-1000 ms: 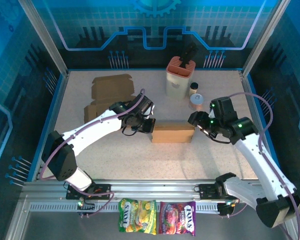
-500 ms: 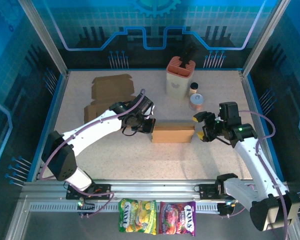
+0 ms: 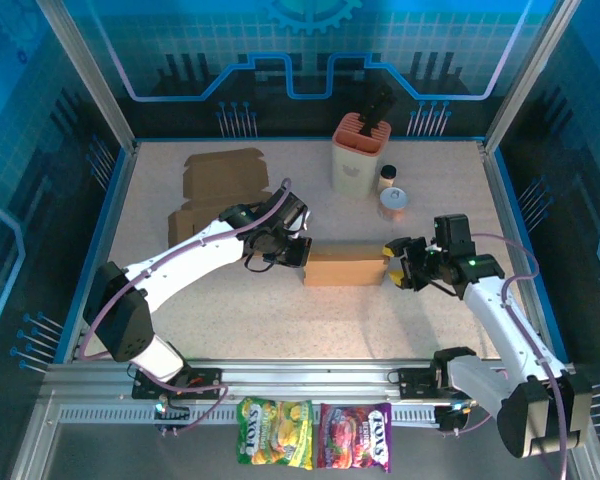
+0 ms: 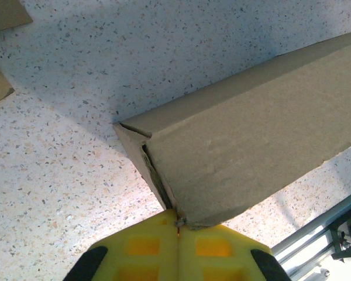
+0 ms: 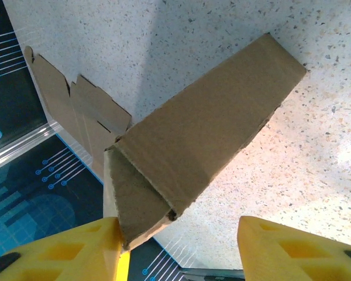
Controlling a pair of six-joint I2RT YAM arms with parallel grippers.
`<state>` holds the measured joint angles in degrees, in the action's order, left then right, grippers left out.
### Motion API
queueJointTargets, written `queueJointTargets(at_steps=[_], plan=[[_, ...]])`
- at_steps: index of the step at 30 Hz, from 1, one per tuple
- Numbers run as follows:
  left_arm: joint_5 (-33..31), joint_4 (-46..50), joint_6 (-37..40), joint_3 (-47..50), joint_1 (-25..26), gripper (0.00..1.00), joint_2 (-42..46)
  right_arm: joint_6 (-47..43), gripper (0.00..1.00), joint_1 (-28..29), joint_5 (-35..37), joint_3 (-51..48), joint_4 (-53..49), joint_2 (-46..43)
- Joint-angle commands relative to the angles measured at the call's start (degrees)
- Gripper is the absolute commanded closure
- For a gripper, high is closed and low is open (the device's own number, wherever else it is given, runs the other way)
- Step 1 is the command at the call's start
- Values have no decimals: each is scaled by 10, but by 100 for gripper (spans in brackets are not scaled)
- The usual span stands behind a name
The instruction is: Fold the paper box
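The brown paper box (image 3: 346, 266) lies folded on the speckled table, long side left to right. My left gripper (image 3: 298, 250) is at its left end. In the left wrist view its yellow fingers (image 4: 146, 249) are shut, their tips touching the lower corner of the box (image 4: 251, 152), where an end flap seam gapes a little. My right gripper (image 3: 395, 264) is at the right end and stands open. The box's end (image 5: 164, 175) sits between its fingertips (image 5: 64, 252), the left one against the end flap and the right one apart.
Flat cardboard blanks (image 3: 225, 175) lie at the back left, also seen as blanks (image 5: 76, 111) beyond the box. A pink-and-white holder (image 3: 360, 155), a small jar (image 3: 388, 178) and a can (image 3: 393, 204) stand behind the box. Two candy bags (image 3: 314, 434) lie on the front rail.
My right gripper has turned and come down at the box's right end, its jaws narrowing somewhat. The left arm and the box have stayed put.
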<state>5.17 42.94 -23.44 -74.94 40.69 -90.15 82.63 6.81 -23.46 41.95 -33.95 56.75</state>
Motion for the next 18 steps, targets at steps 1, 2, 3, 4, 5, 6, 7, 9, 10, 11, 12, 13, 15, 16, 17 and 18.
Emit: queueJointTargets(at_steps=[1, 2, 3, 4, 5, 6, 7, 9, 10, 11, 12, 13, 15, 16, 17, 18], plan=[[-8, 21, 7, -2, 7, 99, 4, -12, 47, -14, -9, -14, 7, 5], [-7, 21, 5, -2, 6, 97, 6, -15, 48, -14, -9, -18, 6, 4], [-6, 21, 2, -2, 6, 95, 8, -18, 49, -16, -9, -21, 4, 3], [-5, 21, -3, -2, 6, 91, 12, -21, 50, -17, -8, -24, 3, 2], [-4, 20, -9, -3, 6, 87, 17, -23, 50, -17, -8, -28, 0, 2], [-3, 19, -16, -4, 6, 81, 24, -24, 51, -18, -9, -31, -1, 1], [-3, 16, -23, -5, 6, 76, 31, -26, 51, -18, -8, -32, -3, 0], [5, 8, -44, -6, 0, 69, 46, -29, 52, -20, -7, -35, -7, -2], [13, 4, -55, -8, -5, 67, 51, -31, 52, -20, -6, -36, -9, -4], [25, -3, -68, -6, -13, 65, 54, -32, 52, -20, -6, -37, -11, -4], [40, -11, -81, -4, -24, 64, 56, -34, 52, -20, -6, -38, -13, -3], [53, -16, -92, -2, -33, 64, 55, -36, 52, -20, -6, -38, -13, -3], [78, -35, -114, 6, -55, 64, 53, -37, 52, -19, -5, -38, -13, -2], [88, -43, -121, 11, -61, 64, 50, -38, 52, -19, -5, -38, -12, -2], [99, -52, -127, 16, -68, 65, 46, -39, 52, -20, -5, -37, -11, -1], [107, -58, -130, 19, -73, 66, 42, -40, 52, -20, -5, -36, -11, 0]])
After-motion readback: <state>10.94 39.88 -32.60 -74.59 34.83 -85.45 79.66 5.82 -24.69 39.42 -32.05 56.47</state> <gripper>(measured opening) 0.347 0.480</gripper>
